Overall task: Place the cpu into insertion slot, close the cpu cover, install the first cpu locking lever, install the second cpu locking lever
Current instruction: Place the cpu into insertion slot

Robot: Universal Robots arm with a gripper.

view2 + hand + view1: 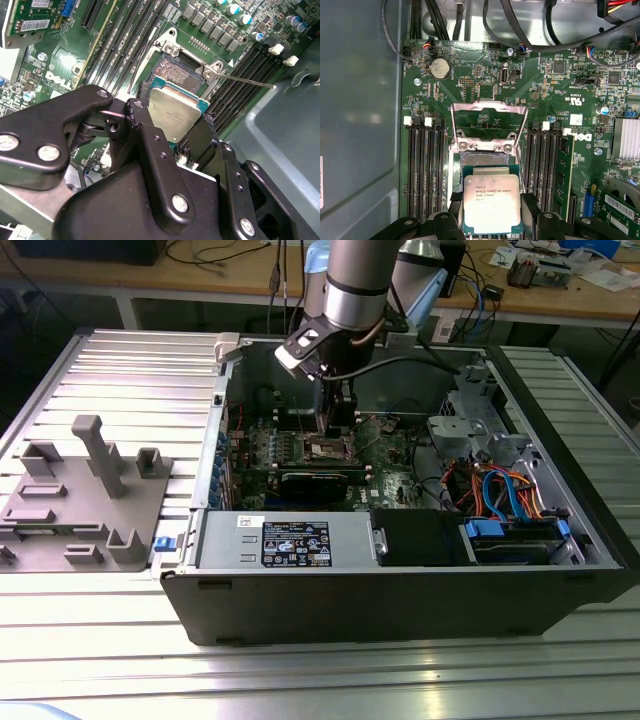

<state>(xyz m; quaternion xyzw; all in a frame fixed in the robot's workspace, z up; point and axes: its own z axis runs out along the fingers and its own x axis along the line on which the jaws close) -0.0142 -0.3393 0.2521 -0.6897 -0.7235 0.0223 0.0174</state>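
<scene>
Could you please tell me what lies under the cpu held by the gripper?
The insertion slot lies under the cpu, which the gripper grips. A strip of its contact field shows beyond the chip, near the open cpu cover; the rest is covered.

Your exterior view looks down from well back on the whole open computer case (400,600) and the arm (355,280) above it, whereas both wrist views (the first square-on, the second oblique) sit close over the motherboard (485,85), sharing the insertion slot (180,75) and the cpu (492,205).
</scene>
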